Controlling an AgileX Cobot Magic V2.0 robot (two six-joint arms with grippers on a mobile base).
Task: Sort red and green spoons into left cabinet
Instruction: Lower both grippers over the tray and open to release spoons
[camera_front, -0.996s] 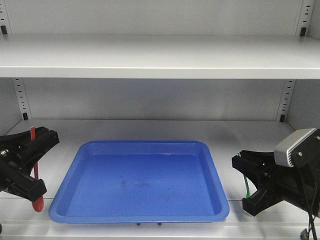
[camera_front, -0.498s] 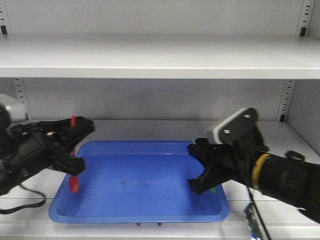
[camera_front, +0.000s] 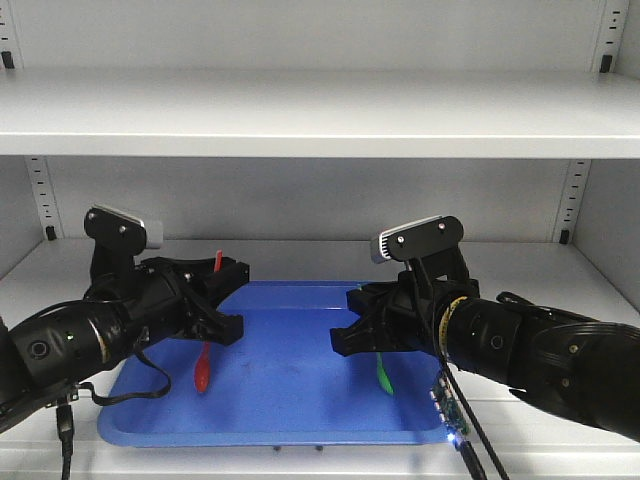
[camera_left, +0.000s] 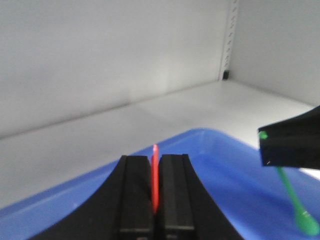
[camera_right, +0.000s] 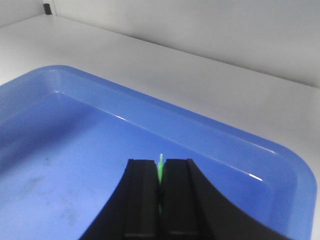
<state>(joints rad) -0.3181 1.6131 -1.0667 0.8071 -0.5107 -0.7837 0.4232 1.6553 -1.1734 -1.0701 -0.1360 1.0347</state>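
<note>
— Over the left half of the blue tray (camera_front: 300, 425), what is the left gripper (camera_front: 218, 300) doing?

— Its jaws are pressed together on the handle of the red spoon (camera_front: 206, 340). The spoon hangs nearly upright, bowl down, with the tip of the handle poking up above the jaws. From the front the bowl sits low over the tray floor near the left edge; whether it touches the floor I cannot tell. The left wrist view shows the red handle (camera_left: 155, 175) as a thin strip squeezed between the two black fingers (camera_left: 134, 195).

— And the tray itself?

— It lies on the lower shelf (camera_front: 300, 258) of the grey cabinet, toward the front edge, with another shelf (camera_front: 320, 110) above it. The slotted uprights (camera_front: 42, 200) stand in the rear corners.

— What about the right side?

— The right gripper (camera_front: 362, 320) is over the right half of the tray, and its jaws are likewise closed, on the handle of the green spoon (camera_front: 383, 375). That spoon hangs bowl down as well, slanting a little, its bowl low over the tray floor toward the front right. The right wrist view shows a sliver of green (camera_right: 160, 172) pinched between the fingers (camera_right: 141, 200), with the tray rim (camera_right: 210, 127) beyond. The two grippers are apart, facing each other across the middle of the tray.
</note>
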